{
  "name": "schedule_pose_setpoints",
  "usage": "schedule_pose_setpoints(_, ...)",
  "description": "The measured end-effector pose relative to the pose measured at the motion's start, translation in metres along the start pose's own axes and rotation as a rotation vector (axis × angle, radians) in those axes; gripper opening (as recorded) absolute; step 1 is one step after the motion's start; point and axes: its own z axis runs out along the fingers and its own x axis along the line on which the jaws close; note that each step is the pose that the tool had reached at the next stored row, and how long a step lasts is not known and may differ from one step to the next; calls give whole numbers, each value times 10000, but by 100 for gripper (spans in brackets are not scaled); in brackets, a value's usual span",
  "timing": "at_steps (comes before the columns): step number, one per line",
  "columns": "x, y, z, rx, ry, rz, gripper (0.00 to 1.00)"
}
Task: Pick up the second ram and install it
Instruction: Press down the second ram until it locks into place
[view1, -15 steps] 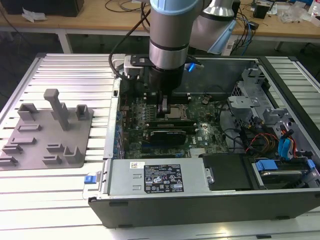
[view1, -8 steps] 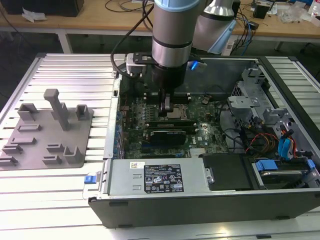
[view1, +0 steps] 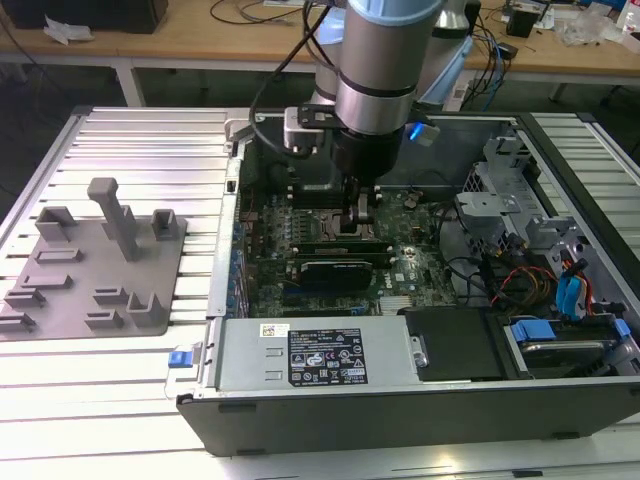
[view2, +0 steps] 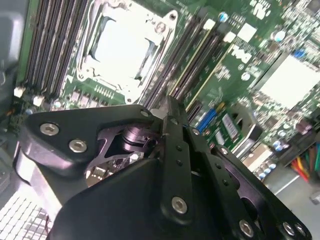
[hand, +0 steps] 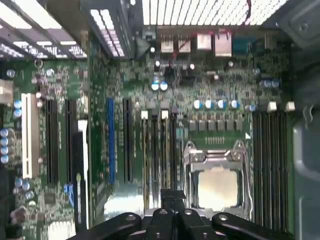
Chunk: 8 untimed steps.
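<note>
Hovering pincer (view1: 361, 222) over motherboard (view1: 420, 262), beside CPU socket (hand: 216, 186), memory slots (hand: 159, 150)

Open computer case (view1: 420, 400) on slatted table (view1: 140, 150). Inside the case: motherboard (view1: 300, 225) at the middle, power supply (view1: 315, 355) along the near wall, drive cage (view1: 560, 290) toward the exterior view's right. Beside the case, on the exterior view's left: fixture tray (view1: 95, 265). Above the motherboard: gripper (view1: 358, 215), lowered by the memory slots (hand: 159, 155), next to the CPU socket (hand: 216, 182).
</note>
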Motion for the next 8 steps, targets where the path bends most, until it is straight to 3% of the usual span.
schedule_pose_setpoints(8, -1, -37, 0, 1, 0, 0, 8)
